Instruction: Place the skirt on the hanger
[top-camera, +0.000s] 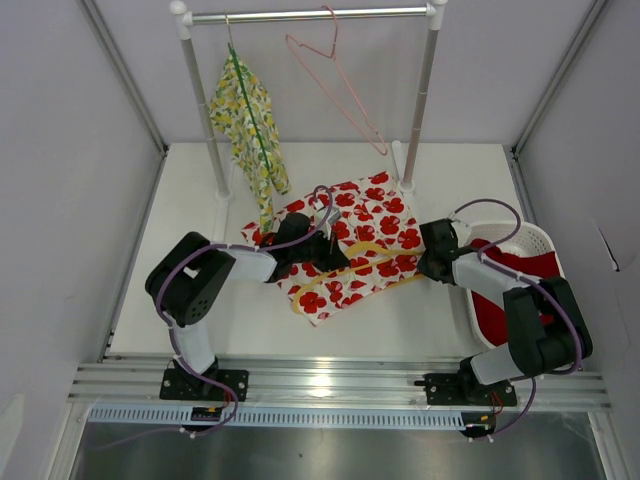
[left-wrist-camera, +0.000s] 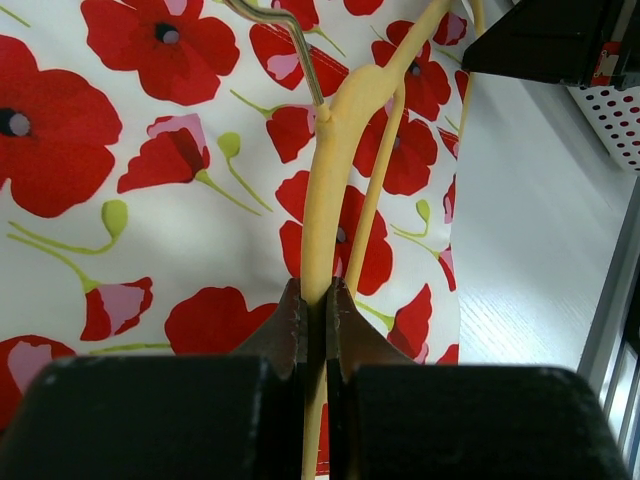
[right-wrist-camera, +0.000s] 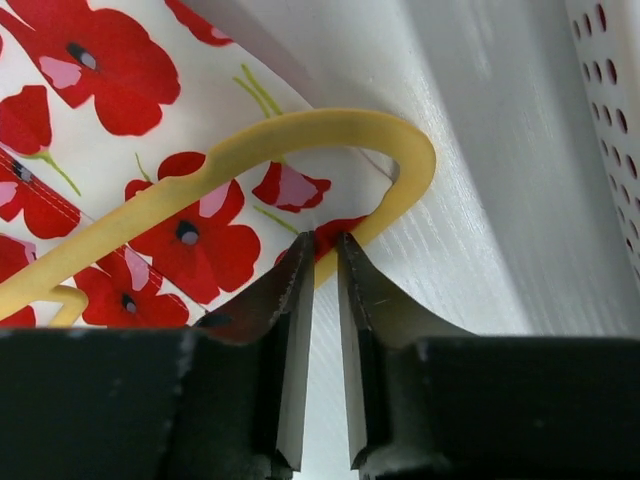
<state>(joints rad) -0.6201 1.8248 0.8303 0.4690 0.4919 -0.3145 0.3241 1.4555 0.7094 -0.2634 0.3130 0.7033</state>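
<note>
Left gripper (left-wrist-camera: 318, 300): jaws clamped on the yellow hanger (left-wrist-camera: 340, 130), on its shoulder just below the wire hook. The hanger lies flat on the skirt (left-wrist-camera: 150, 200), which is spread on the table (left-wrist-camera: 540, 250) mid-workspace, white with red poppies.

Top view: skirt sits askew, one corner toward 12 o'clock near the rack (top-camera: 310, 15) post, one toward 6 o'clock. Rack stands at 12 o'clock and carries a yellow floral garment (top-camera: 250, 130) and a pink hanger (top-camera: 335, 80).

Bare table at 9 o'clock of the skirt, behind the left arm, and a strip at 6 o'clock down to the rail (top-camera: 340, 385).

Left wrist view: skirt hem edge runs straight, with open white table beyond it at 3 o'clock.

Right gripper (right-wrist-camera: 325, 245): jaws a narrow gap apart, white table showing between them. Tips sit at the lower bar of the hanger's curved end, which overhangs the skirt's edge onto bare table. Contact with the hanger: cannot tell.

Basket (top-camera: 530, 233) at 3 o'clock, holding red cloth (top-camera: 490, 315). Only a narrow lane of table between the skirt's edge and the basket wall, and the right gripper occupies it.
</note>
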